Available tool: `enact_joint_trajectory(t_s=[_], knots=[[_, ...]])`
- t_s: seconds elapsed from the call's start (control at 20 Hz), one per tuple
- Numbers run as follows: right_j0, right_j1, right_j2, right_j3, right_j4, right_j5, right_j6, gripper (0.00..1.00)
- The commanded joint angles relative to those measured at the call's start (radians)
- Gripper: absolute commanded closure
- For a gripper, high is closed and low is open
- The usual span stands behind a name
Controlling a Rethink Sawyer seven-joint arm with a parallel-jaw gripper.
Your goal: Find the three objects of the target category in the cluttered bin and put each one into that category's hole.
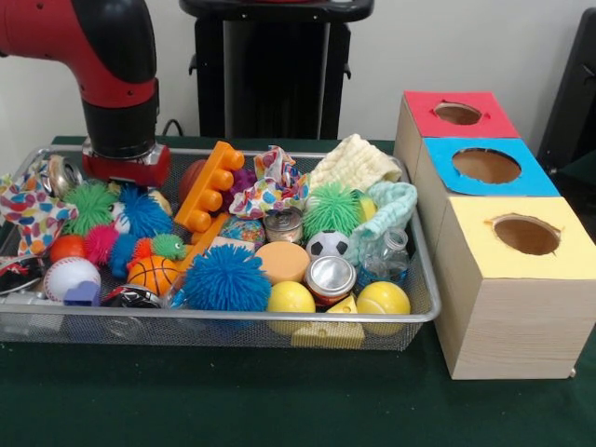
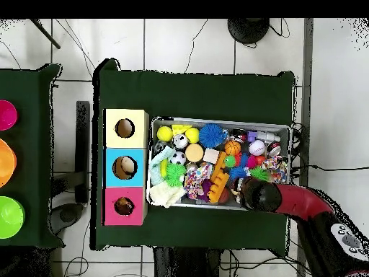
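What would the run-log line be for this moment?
arm: over bin's far corner | gripper: fingers hidden | cluttered bin: full | boxes: three, holes up

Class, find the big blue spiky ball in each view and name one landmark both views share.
Front view: blue spiky ball at the wire bin's near edge, left of centre.
Overhead view: same ball at the bin's top edge.
Shared landmark: the orange toy brick.

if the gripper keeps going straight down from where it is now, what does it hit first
Most likely the blue spiky ball at the cluttered bin's far end. The gripper points down there; depth is unclear and its tips are hidden.
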Motion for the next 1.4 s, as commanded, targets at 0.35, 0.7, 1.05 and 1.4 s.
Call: enact_joint_trajectory(t_s=[0.35, 0.7, 1.05, 1.4], knots=[[-0.002, -0.211, 0.131, 0.021, 0.026, 0.237, -0.158, 1.0], [0.03, -0.198, 0.186, -0.043, 0.049, 0.35, -0.173, 1.0], [0.074, -0.21, 0.187, -0.076, 0.046, 0.398, -0.133, 1.0], [0.134, -0.262, 0.167, -0.03, 0.076, 0.41, -0.052, 1.0]])
